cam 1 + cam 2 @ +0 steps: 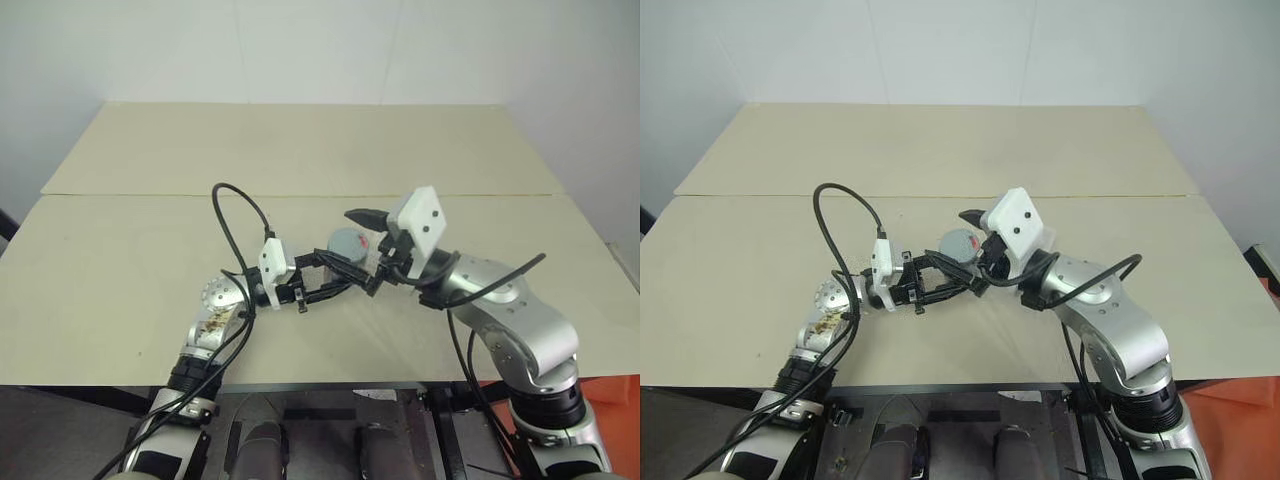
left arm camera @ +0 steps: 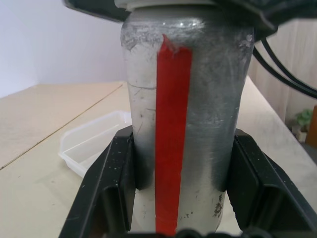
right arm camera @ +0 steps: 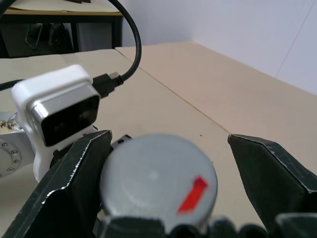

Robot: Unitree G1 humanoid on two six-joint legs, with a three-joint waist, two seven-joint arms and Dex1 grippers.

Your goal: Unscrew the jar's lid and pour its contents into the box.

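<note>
Bare table (image 1: 150, 270) spreads wide at the frame's left. Near centre, the left gripper (image 1: 335, 278) clamps the jar (image 1: 340, 262), its long axis upright, lid (image 1: 349, 242) on top. The right gripper (image 1: 375, 245) spans the lid, fingers wide apart.

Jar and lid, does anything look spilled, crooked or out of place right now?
Nothing stands out. The left gripper holds the jar upright with the lid on, the open right gripper sits around the lid, and nothing is spilled on the table.
</note>
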